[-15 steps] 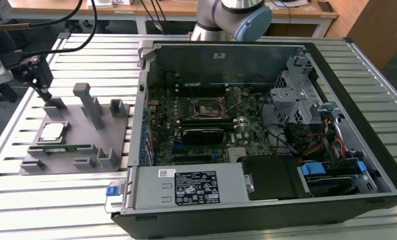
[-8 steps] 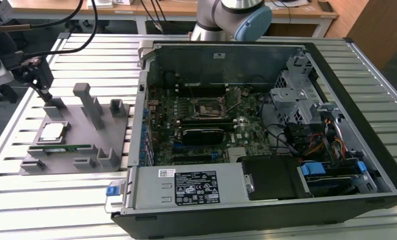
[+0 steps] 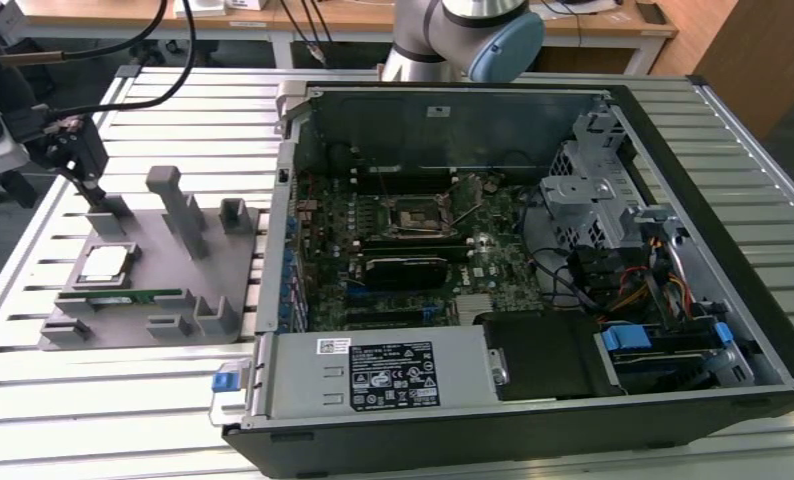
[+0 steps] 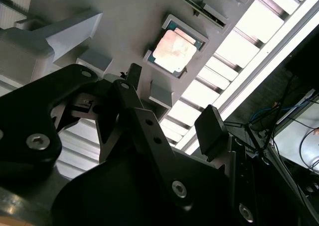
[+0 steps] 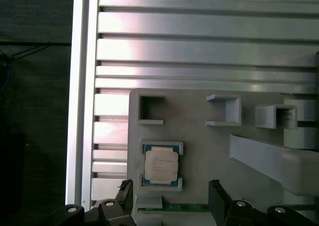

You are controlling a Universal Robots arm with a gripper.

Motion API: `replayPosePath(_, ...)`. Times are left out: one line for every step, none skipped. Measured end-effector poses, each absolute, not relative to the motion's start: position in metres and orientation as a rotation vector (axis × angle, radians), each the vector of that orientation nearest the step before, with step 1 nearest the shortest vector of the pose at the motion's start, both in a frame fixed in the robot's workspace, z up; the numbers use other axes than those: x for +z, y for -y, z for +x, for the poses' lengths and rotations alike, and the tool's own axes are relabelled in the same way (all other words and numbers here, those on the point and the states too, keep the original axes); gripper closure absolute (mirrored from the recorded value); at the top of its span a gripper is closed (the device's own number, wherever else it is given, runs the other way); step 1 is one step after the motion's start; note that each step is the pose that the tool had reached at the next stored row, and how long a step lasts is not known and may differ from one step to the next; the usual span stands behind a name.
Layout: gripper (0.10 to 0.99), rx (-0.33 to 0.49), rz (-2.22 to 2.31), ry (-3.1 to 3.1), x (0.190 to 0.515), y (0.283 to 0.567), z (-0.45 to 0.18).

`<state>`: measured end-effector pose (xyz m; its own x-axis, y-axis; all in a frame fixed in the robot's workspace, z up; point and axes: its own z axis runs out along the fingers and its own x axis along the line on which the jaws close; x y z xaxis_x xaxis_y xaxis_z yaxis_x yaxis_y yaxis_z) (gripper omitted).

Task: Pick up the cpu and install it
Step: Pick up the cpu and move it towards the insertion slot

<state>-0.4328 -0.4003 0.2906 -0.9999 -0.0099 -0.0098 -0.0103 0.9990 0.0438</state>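
The cpu (image 5: 161, 165) is a small flat square with a silvery metal lid and a thin green border. The lid bears faint dark print that I cannot make out. It lies flat in a framed pocket of the gray fixture plate (image 5: 199, 136), close to the plate's edge nearest the bench's (image 3: 170, 95) long side rail, on the exterior view's left. A green memory stick (image 3: 124, 297) lies in a slot just beside it. The gripper (image 5: 169, 196) hangs over the pocket with its black fingers (image 5: 215, 193) spread apart, holding nothing. The open computer case (image 3: 717, 230) stands near the plate, its power supply (image 3: 304, 385) wearing a printed label (image 3: 394, 372).
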Motion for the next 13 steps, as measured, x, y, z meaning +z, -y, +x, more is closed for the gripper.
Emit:
replayPosePath(0.380, 0.069, -0.016, -3.131, 0.2903, 0.4003, -0.4328)
replayPosePath(0.380, 0.069, -0.016, -3.131, 0.2901, 0.4003, -0.4328)
replayPosePath(0.380, 0.069, -0.016, -3.131, 0.2898, 0.4003, -0.4328)
replayPosePath(0.380, 0.069, -0.016, -3.131, 0.2895, 0.4003, -0.4328)
replayPosePath(0.380, 0.069, -0.016, -3.131, 0.2892, 0.4003, -0.4328)
replayPosePath(0.380, 0.069, -0.016, -3.131, 0.2889, 0.4003, -0.4328)
replayPosePath(0.380, 0.069, -0.016, -3.131, 0.2886, 0.4003, -0.4328)
replayPosePath(0.380, 0.069, -0.016, -3.131, 0.2884, 0.4003, -0.4328)
replayPosePath(0.380, 0.069, -0.016, -3.131, 0.2881, 0.4003, -0.4328)
replayPosePath(0.380, 0.069, -0.016, -3.131, 0.2878, 0.4003, -0.4328)
replayPosePath(0.380, 0.069, -0.016, -3.131, 0.2875, 0.4003, -0.4328)
replayPosePath(0.380, 0.069, -0.016, -3.131, 0.2871, 0.4003, -0.4328)
replayPosePath(0.380, 0.069, -0.016, -3.131, 0.2869, 0.4003, -0.4328)
